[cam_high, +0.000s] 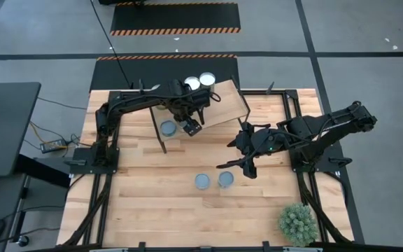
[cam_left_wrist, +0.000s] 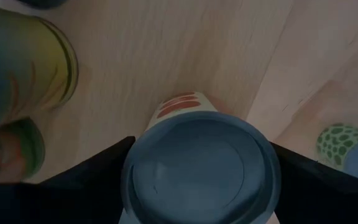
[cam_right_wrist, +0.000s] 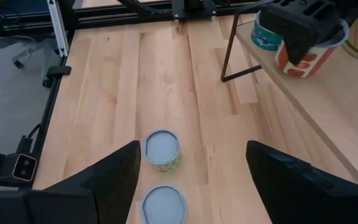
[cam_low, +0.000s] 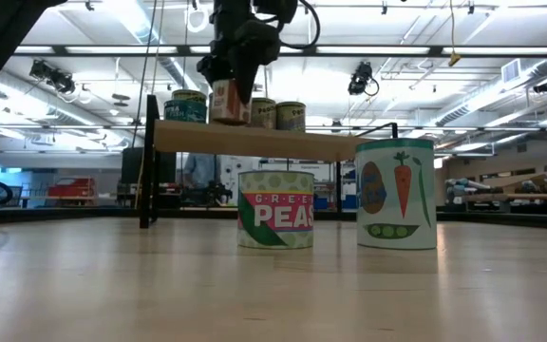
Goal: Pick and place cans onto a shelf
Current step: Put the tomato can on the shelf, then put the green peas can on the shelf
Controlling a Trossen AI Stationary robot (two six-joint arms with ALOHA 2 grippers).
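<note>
My left gripper [cam_high: 186, 110] is over the light-wood shelf [cam_high: 222, 105], shut on a can with a blue-grey top and a red-and-white label [cam_low: 224, 101]. Four more cans [cam_low: 264, 112] stand on the shelf board. On the table, a short "green peas" can [cam_low: 275, 209] and a taller carrot-label can [cam_low: 396, 195] stand upright; they also show in the high view [cam_high: 202, 181]. One of the shelf cans stands at the board's back left. My right gripper [cam_high: 236, 168] hangs open just behind the two table cans, touching nothing. My left gripper pinches the can's side wall just below its top rim [cam_left_wrist: 135, 168] between its two fingers [cam_left_wrist: 98, 168], one on each side. The fingers come from above, pointing down. The can is upright, its bottom at or just above the shelf board [cam_right_wrist: 328, 87]; which, I cannot tell.
A green spiky plant [cam_high: 298, 222] stands at the table's near right corner. The shelf's thin black legs [cam_right_wrist: 229, 46] stand on the table. Bare tabletop [cam_high: 145, 203] lies at the near left.
</note>
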